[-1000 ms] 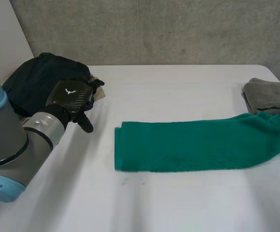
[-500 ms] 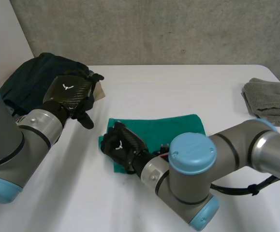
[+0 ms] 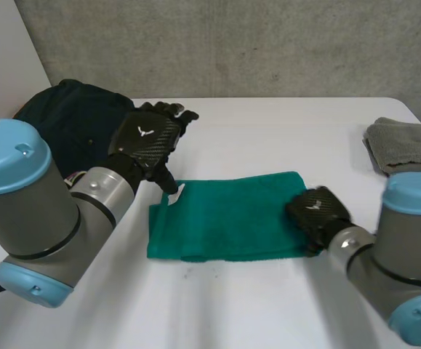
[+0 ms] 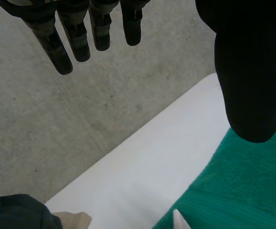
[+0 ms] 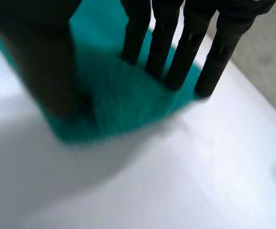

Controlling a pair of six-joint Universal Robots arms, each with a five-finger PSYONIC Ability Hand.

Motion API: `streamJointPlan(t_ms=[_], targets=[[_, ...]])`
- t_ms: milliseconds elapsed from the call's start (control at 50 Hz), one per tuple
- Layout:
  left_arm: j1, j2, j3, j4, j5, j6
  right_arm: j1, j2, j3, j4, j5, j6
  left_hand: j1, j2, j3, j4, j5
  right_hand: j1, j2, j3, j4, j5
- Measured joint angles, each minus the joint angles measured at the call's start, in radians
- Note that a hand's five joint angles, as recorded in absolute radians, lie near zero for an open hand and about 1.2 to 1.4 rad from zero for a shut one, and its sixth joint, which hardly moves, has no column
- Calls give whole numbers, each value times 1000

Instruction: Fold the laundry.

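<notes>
A heap of dark clothing [image 3: 68, 120] is piled at the far left of the white table [image 3: 268, 123]. A folded grey towel [image 3: 406, 149] lies at the far right edge, well apart from the rest. A rough concrete wall [image 3: 268, 43] stands behind the table. Between the 2 arms, a green terry towel [image 3: 225, 217] is laid flat as a folded rectangle near the middle of the table, with a small white tag [image 3: 175, 195] at its far left corner.

The left hand [image 3: 146, 139], its back finished in a woven carbon pattern, is held just beyond that corner, partly in front of the dark clothing. In the left wrist view its fingers [image 4: 76, 38] are seen straight and spread apart from the thumb [image 4: 252, 86], with nothing held. There a beige scrap [image 4: 73, 220] is also seen beside the dark heap.

The right hand [image 3: 315, 209] is placed on the towel's right edge. In the right wrist view its fingers [image 5: 188, 47] are seen straight, with the tips set down on the green pile near the corner and nothing gripped.
</notes>
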Motion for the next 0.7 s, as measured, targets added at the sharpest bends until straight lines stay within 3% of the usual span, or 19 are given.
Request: streamJointPlan(t_ms=[40,80,180,240,420,480,500,560,660,700], targets=[[-6,-8,-1,0,-1,0,-66,6,26,-2,0,-43,0,0,0,0,0,355,414,401,399,392],[-9,-13,-3,-1,-2,0,-124,6,40,-21,5,-92,0,0,0,0,0,487,594,597,599,577],[-9,-13,-5,-2,-4,0,-145,-17,35,-88,19,-166,0,0,0,0,0,490,594,619,629,592],[-7,-7,-6,-3,-7,1,-95,-52,15,-139,28,-204,0,0,0,0,0,490,594,619,630,592],[2,21,-15,-8,-12,2,252,-1,-77,-229,-5,-261,0,0,0,0,0,492,594,619,630,599],[6,24,-18,-10,-20,2,309,38,-87,-241,-34,-269,0,0,0,0,0,440,501,509,514,502],[10,25,-20,-11,-34,0,348,75,-93,-252,-72,-264,0,0,0,0,0,126,160,177,183,186],[14,25,-17,-11,-60,-6,369,106,-99,-262,-108,-216,0,0,0,0,0,-296,-269,-250,-234,-257],[12,23,1,-11,-89,-24,330,93,-95,-261,-122,-66,0,0,0,0,0,-365,-357,-355,-351,-352],[7,18,20,-11,-97,-36,256,27,-73,-255,-120,107,0,0,0,0,0,-365,-357,-355,-351,-351]])
